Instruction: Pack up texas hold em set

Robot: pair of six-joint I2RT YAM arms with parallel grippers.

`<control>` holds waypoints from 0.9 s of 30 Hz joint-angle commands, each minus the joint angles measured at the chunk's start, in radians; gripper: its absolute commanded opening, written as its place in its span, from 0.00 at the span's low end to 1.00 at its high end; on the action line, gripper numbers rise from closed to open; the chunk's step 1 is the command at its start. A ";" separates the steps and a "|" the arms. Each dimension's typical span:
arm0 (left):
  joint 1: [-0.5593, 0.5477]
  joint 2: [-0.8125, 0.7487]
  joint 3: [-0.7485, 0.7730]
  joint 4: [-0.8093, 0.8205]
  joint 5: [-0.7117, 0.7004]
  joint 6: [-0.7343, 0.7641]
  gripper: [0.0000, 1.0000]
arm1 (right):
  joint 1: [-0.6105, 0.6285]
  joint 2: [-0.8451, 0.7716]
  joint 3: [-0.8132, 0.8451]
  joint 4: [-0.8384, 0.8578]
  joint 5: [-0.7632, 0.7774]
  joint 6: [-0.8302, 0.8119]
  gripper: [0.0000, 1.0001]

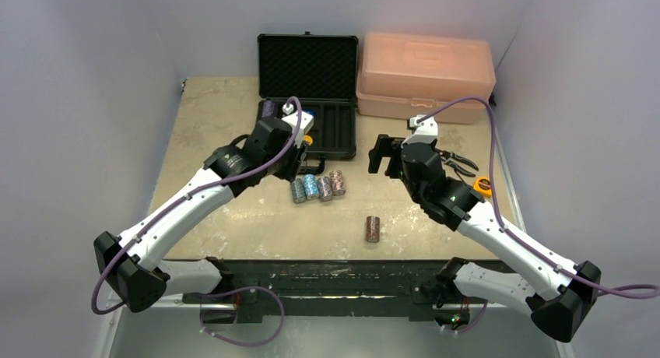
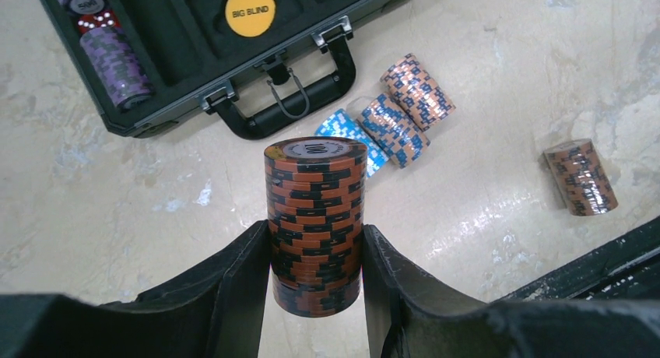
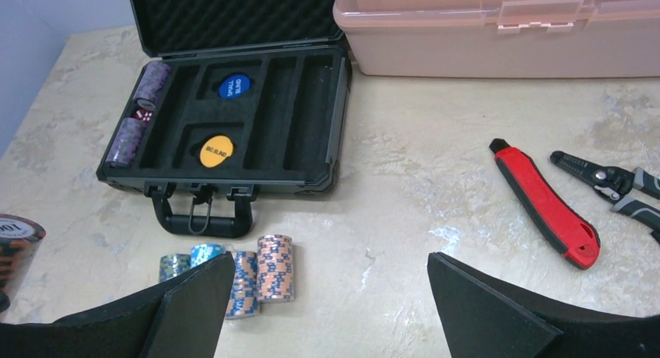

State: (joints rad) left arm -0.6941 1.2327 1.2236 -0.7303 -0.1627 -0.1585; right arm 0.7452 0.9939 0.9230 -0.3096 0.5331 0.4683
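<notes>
L gripper [image 2: 317,235] is clamped on a brown-black chip stack [image 2: 315,202]. R gripper [image 3: 328,261] gapes wide, empty. Open case [image 1: 307,66] sits at far edge of worktop [image 1: 218,117].

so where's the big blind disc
Left of centre in the right wrist view: the yellow big blind disc lies in the black case, in the tray pocket nearest the handle, the blue disc behind it.
</notes>
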 commanded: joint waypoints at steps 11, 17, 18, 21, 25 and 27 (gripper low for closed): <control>0.155 0.260 0.391 -0.146 -0.079 -0.122 0.00 | -0.008 -0.021 -0.068 0.031 0.015 0.019 0.99; 0.211 0.401 0.541 -0.174 -0.104 -0.108 0.00 | -0.008 -0.069 -0.115 -0.002 -0.004 0.060 0.99; 0.221 0.434 0.572 -0.193 -0.115 -0.106 0.00 | -0.008 -0.077 -0.121 -0.007 -0.008 0.065 0.99; 0.236 0.525 0.684 -0.223 -0.134 -0.090 0.00 | -0.007 -0.099 -0.145 -0.018 -0.013 0.082 0.99; 0.243 0.625 0.777 -0.223 -0.162 -0.057 0.00 | -0.007 -0.107 -0.161 -0.029 -0.030 0.093 0.99; 0.247 0.674 0.835 -0.238 -0.155 -0.039 0.00 | -0.008 -0.102 -0.154 -0.043 -0.038 0.096 0.99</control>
State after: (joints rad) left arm -0.4599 1.8610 1.9289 -0.9749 -0.2836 -0.2398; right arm 0.7391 0.8986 0.7704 -0.3378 0.5144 0.5369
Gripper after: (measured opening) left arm 0.418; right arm 0.987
